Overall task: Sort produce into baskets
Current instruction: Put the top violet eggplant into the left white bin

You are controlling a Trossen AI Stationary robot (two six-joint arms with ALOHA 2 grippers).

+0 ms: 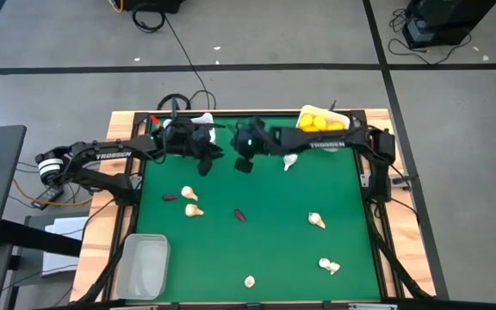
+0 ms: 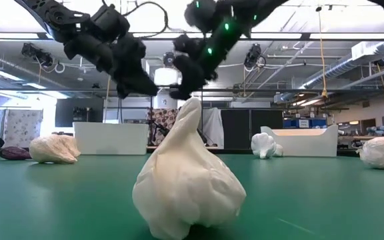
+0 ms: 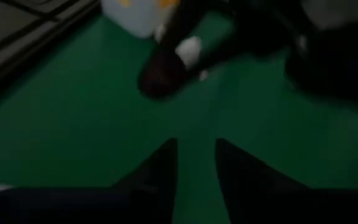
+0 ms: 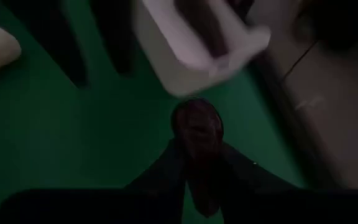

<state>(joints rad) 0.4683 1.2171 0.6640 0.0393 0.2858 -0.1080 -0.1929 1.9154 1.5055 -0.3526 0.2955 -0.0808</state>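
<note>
My right gripper (image 1: 243, 163) hovers over the far middle of the green table, shut on a dark purple eggplant piece (image 4: 197, 124). A white basket (image 4: 197, 53) lies ahead of it; in the high view this basket (image 1: 203, 119) sits at the far edge, partly hidden by my left arm. My left gripper (image 1: 207, 162) hangs just left of the right one, open and empty (image 3: 195, 158). A second white basket (image 1: 324, 120) at the far right holds yellow citrus. A clear basket (image 1: 145, 263) stands at the near left. Garlic bulbs (image 1: 317, 221) and eggplant pieces (image 1: 240, 214) lie loose on the table. My right gripper pinches the eggplant piece between its two fingers (image 4: 166, 165). The piece's rounded end (image 4: 196, 115) sticks out past the fingertips. It is lifted clear of the table.
Garlic bulbs (image 1: 289, 161) lie at the left (image 1: 189, 195), near the right gripper, at the near right (image 1: 330, 265) and at the near edge (image 1: 250, 281), the last one large in the low view (image 2: 189, 180). Another eggplant piece (image 1: 169, 196) lies at the left.
</note>
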